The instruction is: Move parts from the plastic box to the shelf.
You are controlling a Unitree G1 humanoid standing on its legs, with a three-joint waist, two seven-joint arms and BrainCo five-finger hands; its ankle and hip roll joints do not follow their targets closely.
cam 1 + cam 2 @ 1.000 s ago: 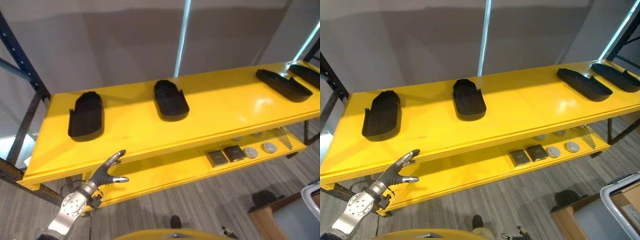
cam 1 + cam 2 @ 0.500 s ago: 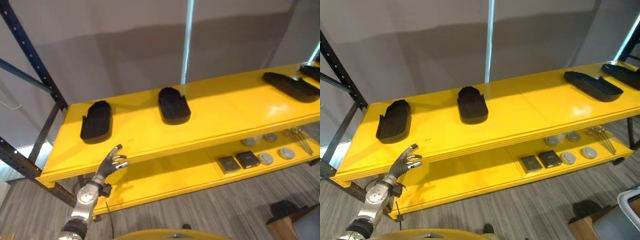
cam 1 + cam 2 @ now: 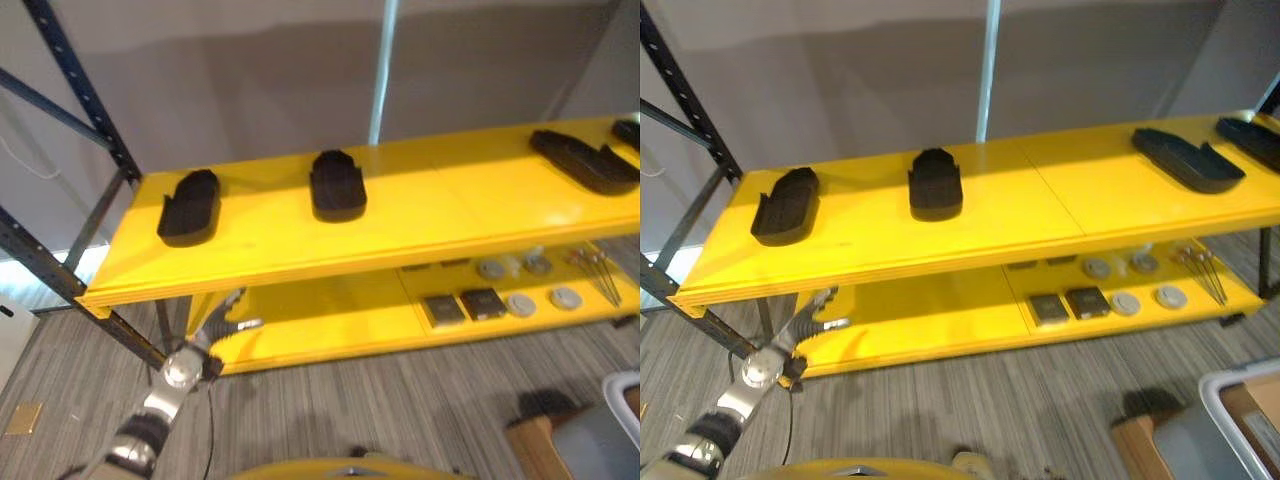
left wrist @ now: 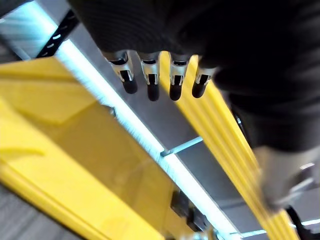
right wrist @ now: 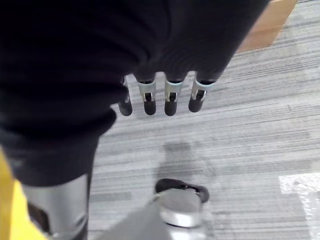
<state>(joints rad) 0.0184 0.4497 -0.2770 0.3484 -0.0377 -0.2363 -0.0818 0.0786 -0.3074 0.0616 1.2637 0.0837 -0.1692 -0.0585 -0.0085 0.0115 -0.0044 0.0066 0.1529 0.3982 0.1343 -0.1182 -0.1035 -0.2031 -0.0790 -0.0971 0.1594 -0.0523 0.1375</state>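
Four black parts (image 3: 188,206) sit spread along the yellow shelf's (image 3: 300,250) top board, from its left end to its right corner. I see my left hand (image 3: 222,322) below the front edge, fingers loose and empty; my right hand (image 5: 165,97) hangs open over the floor.

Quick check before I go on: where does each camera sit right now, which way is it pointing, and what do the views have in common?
Left eye view: head camera, looking down at the yellow shelf with black parts; left hand at lower left, below the top board's front edge.
Right eye view: same scene, slightly offset.
Left wrist view: along the left hand, fingers straight, toward the shelf's yellow boards.
Right wrist view: along the right hand, facing the grey floor.
Shared: shelf in both eyes and the left wrist.
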